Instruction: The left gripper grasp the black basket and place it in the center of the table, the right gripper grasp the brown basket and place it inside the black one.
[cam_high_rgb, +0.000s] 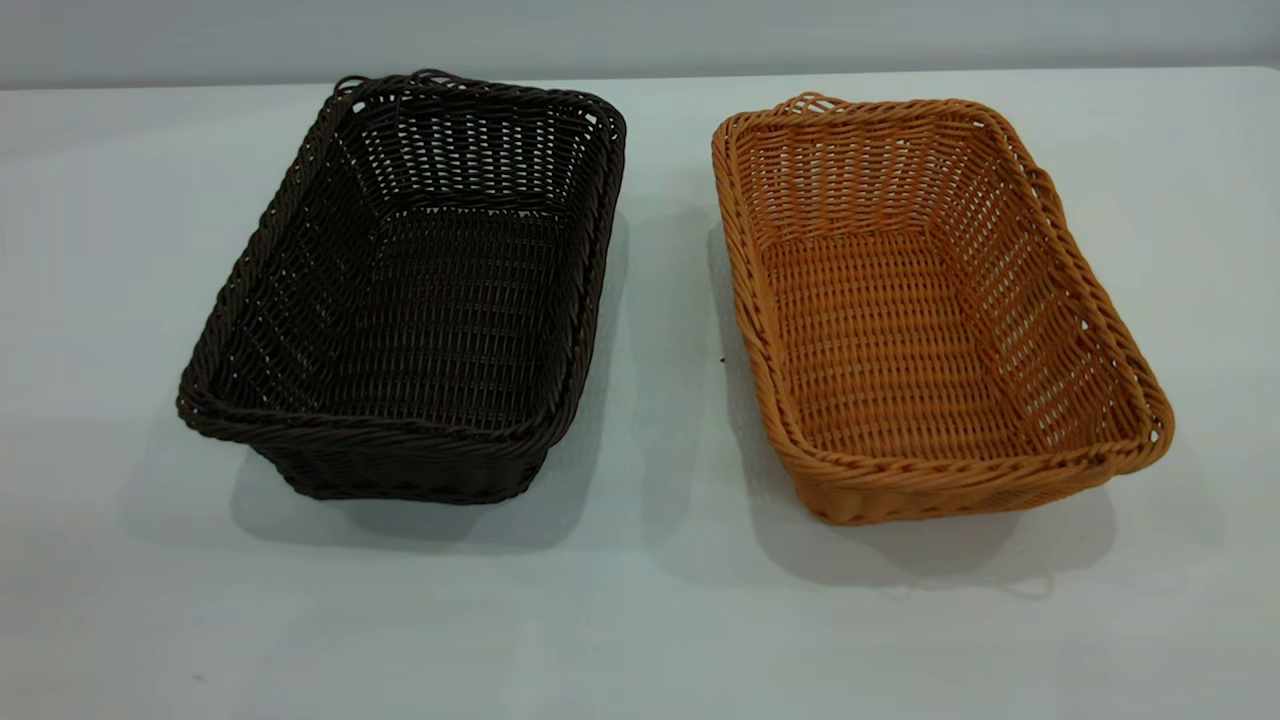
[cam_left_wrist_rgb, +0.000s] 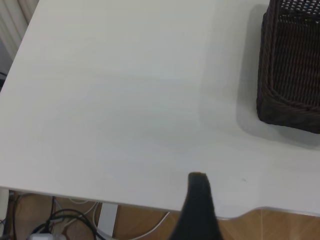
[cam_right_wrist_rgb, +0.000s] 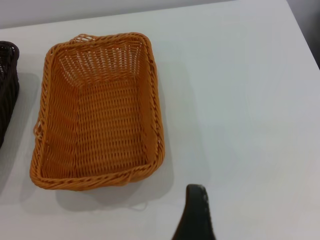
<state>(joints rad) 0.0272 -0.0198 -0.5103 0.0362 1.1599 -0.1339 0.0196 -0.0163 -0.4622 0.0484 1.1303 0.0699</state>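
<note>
The black basket (cam_high_rgb: 405, 290) stands upright on the table (cam_high_rgb: 640, 620), left of centre, with the brown basket (cam_high_rgb: 925, 305) beside it to the right, a strip of bare tabletop between them. Neither gripper shows in the exterior view. Each wrist view shows one dark finger only: the left gripper's (cam_left_wrist_rgb: 197, 210) over the table edge, well away from the black basket's corner; the right gripper's (cam_right_wrist_rgb: 195, 215) near the brown basket, not touching. How either pair of jaws stands cannot be told.
</note>
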